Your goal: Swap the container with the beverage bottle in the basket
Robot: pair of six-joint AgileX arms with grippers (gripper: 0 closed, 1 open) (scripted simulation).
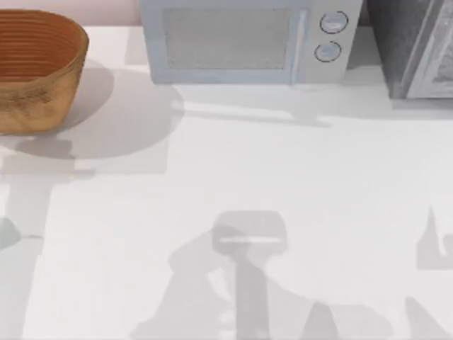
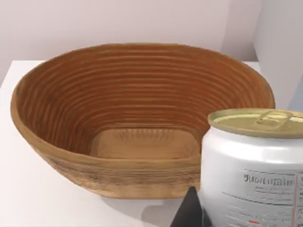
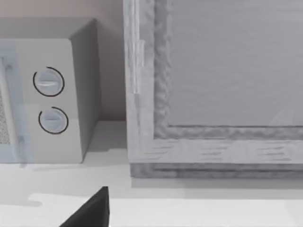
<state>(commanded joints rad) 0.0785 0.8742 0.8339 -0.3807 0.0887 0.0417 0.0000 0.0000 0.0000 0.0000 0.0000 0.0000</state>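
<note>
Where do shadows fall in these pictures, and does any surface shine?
Top view: soft grey shadows on the white table, one beside the orange-brown woven wicker basket. Left wrist view: the white cylindrical bottle has a bright sheen.

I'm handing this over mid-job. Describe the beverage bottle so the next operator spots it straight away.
Start from the big orange-brown woven basket at the table's far left corner, left of the microwave. In the left wrist view the bottle is held in the left gripper, in front of the basket's rim, close to that camera. It is a white cylinder with a tan-gold round top and printed text, the only smooth glossy thing beside the ribbed wicker.
</note>
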